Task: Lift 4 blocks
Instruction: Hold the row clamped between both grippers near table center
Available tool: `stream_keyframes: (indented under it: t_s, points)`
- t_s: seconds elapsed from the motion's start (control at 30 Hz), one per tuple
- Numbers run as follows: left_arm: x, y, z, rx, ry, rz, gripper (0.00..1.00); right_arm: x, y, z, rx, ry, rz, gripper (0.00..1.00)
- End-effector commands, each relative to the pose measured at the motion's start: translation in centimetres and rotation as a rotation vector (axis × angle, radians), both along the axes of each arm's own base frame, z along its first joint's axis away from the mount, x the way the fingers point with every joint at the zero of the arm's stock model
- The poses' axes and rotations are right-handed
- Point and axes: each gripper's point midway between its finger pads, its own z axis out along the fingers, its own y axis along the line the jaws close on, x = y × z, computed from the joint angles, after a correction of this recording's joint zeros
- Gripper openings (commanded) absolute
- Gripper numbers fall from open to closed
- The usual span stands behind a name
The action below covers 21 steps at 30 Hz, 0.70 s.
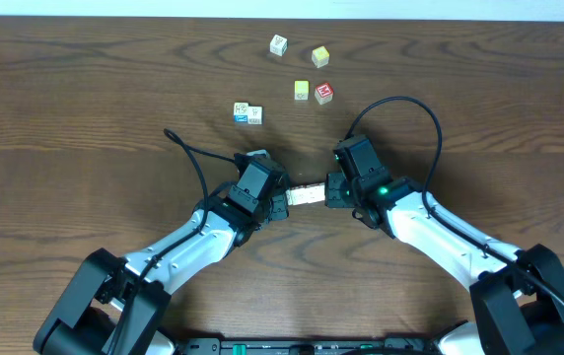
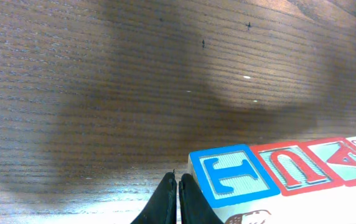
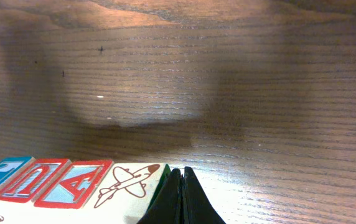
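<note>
Four pale wooden blocks (image 1: pixel 307 195) form one tight row between my two grippers. My left gripper (image 1: pixel 284 201) is shut, and its closed fingers press sideways against the row's left end. My right gripper (image 1: pixel 329 191) is also shut and presses against the right end. In the left wrist view the shut gripper (image 2: pixel 178 182) touches the blue T block (image 2: pixel 231 175), with the red U block (image 2: pixel 293 164) and the red A block (image 2: pixel 346 158) beyond it. In the right wrist view the shut gripper (image 3: pixel 181 175) touches the airplane block (image 3: pixel 128 183). I cannot tell whether the row is off the table.
Farther back lie a white cube (image 1: pixel 278 44), two yellow cubes (image 1: pixel 319 56) (image 1: pixel 302 90), a red-topped cube (image 1: pixel 323 93) and a pair of pale cubes (image 1: pixel 247 113). Black cables loop above both wrists. The table's far edge (image 1: pixel 282 20) runs along the top.
</note>
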Motion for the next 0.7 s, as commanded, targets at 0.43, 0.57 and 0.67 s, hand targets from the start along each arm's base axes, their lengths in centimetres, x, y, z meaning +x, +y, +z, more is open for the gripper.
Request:
stream_keyframes:
  t_s: [0.43, 0.57, 0.67]
  points:
    - [-2.75, -7.97, 3.64, -0.257, 0.024, -0.253, 0.07, -6.41, 9.84, 0.43, 0.324, 0.205, 0.297, 0.01]
    - [-2.65, -8.13, 3.61, -0.264, 0.022, -0.254, 0.07, -6.41, 9.84, 0.43, 0.324, 0.205, 0.297, 0.01]
    - [-2.77, -8.39, 3.47, -0.266, 0.024, -0.258, 0.07, -6.42, 9.83, 0.42, 0.324, 0.206, 0.297, 0.01]
